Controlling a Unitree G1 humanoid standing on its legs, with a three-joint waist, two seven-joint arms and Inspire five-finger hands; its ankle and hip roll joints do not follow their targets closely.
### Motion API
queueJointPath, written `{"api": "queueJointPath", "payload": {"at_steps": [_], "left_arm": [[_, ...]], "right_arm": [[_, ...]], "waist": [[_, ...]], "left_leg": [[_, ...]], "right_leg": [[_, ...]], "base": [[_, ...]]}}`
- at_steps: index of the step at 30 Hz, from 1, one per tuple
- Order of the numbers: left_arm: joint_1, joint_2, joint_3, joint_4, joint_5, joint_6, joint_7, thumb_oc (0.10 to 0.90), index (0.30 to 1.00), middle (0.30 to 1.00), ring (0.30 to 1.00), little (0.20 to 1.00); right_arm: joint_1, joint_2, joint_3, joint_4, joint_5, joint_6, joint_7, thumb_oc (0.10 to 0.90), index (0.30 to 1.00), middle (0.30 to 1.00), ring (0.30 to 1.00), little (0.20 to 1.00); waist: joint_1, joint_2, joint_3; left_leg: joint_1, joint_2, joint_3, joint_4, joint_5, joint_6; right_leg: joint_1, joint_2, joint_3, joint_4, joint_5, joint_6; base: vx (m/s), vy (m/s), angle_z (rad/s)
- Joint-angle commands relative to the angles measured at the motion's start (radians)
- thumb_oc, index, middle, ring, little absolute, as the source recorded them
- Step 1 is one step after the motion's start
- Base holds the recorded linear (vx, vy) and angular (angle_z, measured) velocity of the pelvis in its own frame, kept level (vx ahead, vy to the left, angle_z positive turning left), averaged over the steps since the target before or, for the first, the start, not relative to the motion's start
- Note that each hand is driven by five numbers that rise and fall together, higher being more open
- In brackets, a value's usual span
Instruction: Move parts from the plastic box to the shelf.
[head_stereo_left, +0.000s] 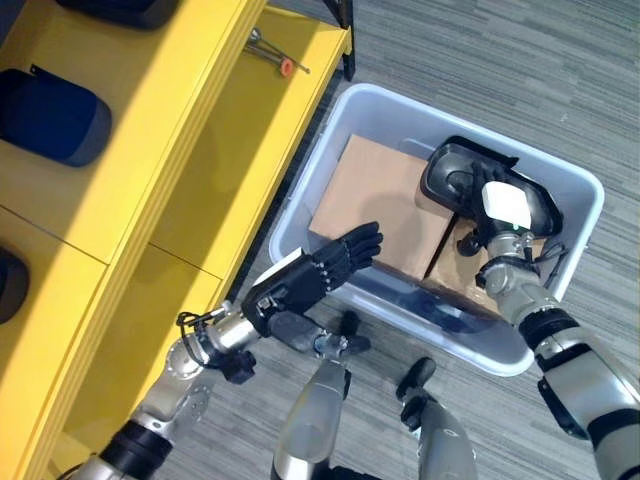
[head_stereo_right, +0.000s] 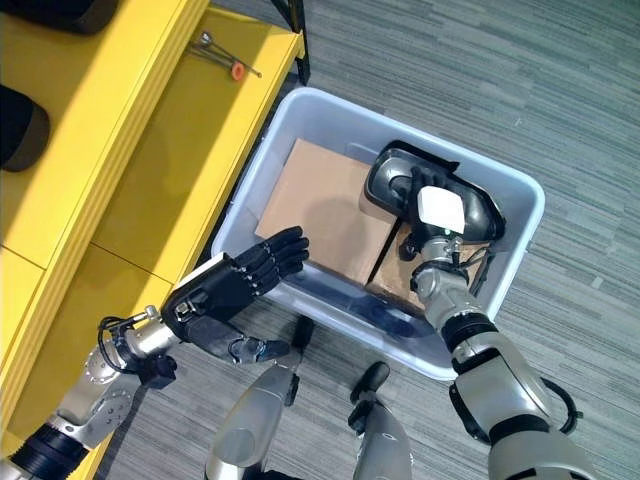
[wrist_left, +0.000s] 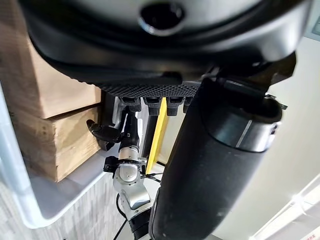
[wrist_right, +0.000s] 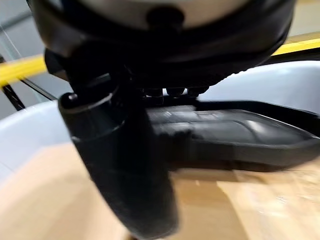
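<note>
Left eye view: right hand (head_stereo_left: 497, 205) open over the black part (head_stereo_left: 470, 180) at 2 o'clock inside the plastic box (head_stereo_left: 580, 190); left hand (head_stereo_left: 310, 270) flat, empty. Yellow shelf (head_stereo_left: 200, 130) awaits it; transfer barely begun.

Workshop or stockroom: yellow shelf (head_stereo_left: 200, 150), grey carpet (head_stereo_left: 480, 60), parts box (head_stereo_left: 580, 200)

Two silver-grey arms with black ringed joints are seen. Each ends in a dark hand: the left hand (head_stereo_left: 300, 280) black-fingered, the right hand (head_stereo_left: 497, 215) white-covered on the back.
</note>
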Motion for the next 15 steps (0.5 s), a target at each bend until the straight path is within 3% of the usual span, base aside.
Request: {"api": "queueJointPath", "payload": {"at_steps": [1, 5, 9, 10, 11, 12, 15], "left_arm": [[-0.015, -0.025, 0.014, -0.136, 0.014, -0.092, -0.019, 0.900, 1.000, 1.000, 1.000, 1.000], [-0.013, -0.010, 0.002, -0.144, 0.002, -0.099, -0.022, 0.900, 1.000, 1.000, 1.000, 1.000], [-0.032, -0.005, -0.017, -0.142, 0.008, -0.087, -0.016, 0.900, 1.000, 1.000, 1.000, 1.000], [-0.031, -0.006, -0.025, -0.137, 0.011, -0.088, -0.011, 0.900, 1.000, 1.000, 1.000, 1.000], [-0.038, -0.005, -0.023, -0.137, 0.010, -0.088, -0.009, 0.900, 1.000, 1.000, 1.000, 1.000], [-0.045, 0.001, -0.037, -0.129, -0.001, -0.092, 0.002, 0.900, 1.000, 1.000, 1.000, 1.000], [-0.042, 0.004, -0.038, -0.134, 0.001, -0.086, 0.003, 0.900, 1.000, 1.000, 1.000, 1.000]], "right_arm": [[-0.182, -0.101, 0.068, -0.057, -0.049, 0.017, -0.104, 0.900, 1.000, 1.000, 1.000, 1.000], [-0.217, -0.126, 0.099, -0.014, -0.046, 0.062, -0.114, 0.900, 1.000, 1.000, 1.000, 1.000], [-0.259, -0.140, 0.125, 0.047, -0.063, 0.057, -0.127, 0.900, 1.000, 1.000, 1.000, 1.000], [-0.261, -0.138, 0.135, 0.057, -0.075, 0.074, -0.136, 0.900, 1.000, 1.000, 1.000, 1.000], [-0.270, -0.140, 0.135, 0.058, -0.078, 0.079, -0.140, 0.900, 1.000, 1.000, 1.000, 1.000], [-0.291, -0.145, 0.152, 0.070, -0.102, 0.098, -0.135, 0.900, 1.000, 1.000, 1.000, 1.000], [-0.316, -0.161, 0.166, 0.073, -0.108, 0.106, -0.124, 0.900, 1.000, 1.000, 1.000, 1.000]], "waist": [[-0.007, 0.024, -0.021], [0.000, 0.025, -0.021], [-0.001, 0.023, -0.021], [-0.003, 0.019, -0.021], [-0.002, 0.022, -0.021], [-0.004, 0.018, -0.021], [-0.004, 0.019, -0.021]], "left_leg": [[-0.045, -0.015, 0.040, 0.070, -0.089, 0.011], [-0.106, -0.018, 0.032, 0.076, -0.076, 0.014], [-0.157, -0.013, 0.033, 0.090, -0.075, 0.012], [-0.148, -0.015, 0.033, 0.095, -0.097, 0.007], [-0.170, -0.011, 0.035, 0.095, -0.075, 0.012], [-0.172, -0.012, 0.038, 0.106, -0.098, 0.007], [-0.198, -0.010, 0.037, 0.115, -0.097, 0.005]], "right_leg": [[-0.036, 0.040, 0.039, 0.103, -0.059, -0.019], [-0.101, 0.048, 0.035, 0.130, -0.061, -0.023], [-0.157, 0.054, 0.030, 0.149, -0.061, -0.025], [-0.152, 0.051, 0.040, 0.161, -0.083, -0.016], [-0.169, 0.053, 0.028, 0.155, -0.062, -0.026], [-0.178, 0.050, 0.036, 0.176, -0.085, -0.019], [-0.202, 0.049, 0.031, 0.188, -0.087, -0.021]], "base": [[-0.02, -0.058, -0.03], [-0.02, -0.064, 0.06], [0.00, -0.048, 0.02], [0.00, 0.000, 0.00], [0.04, -0.043, -0.04], [-0.03, -0.025, -0.04], [0.01, -0.015, -0.02]]}}
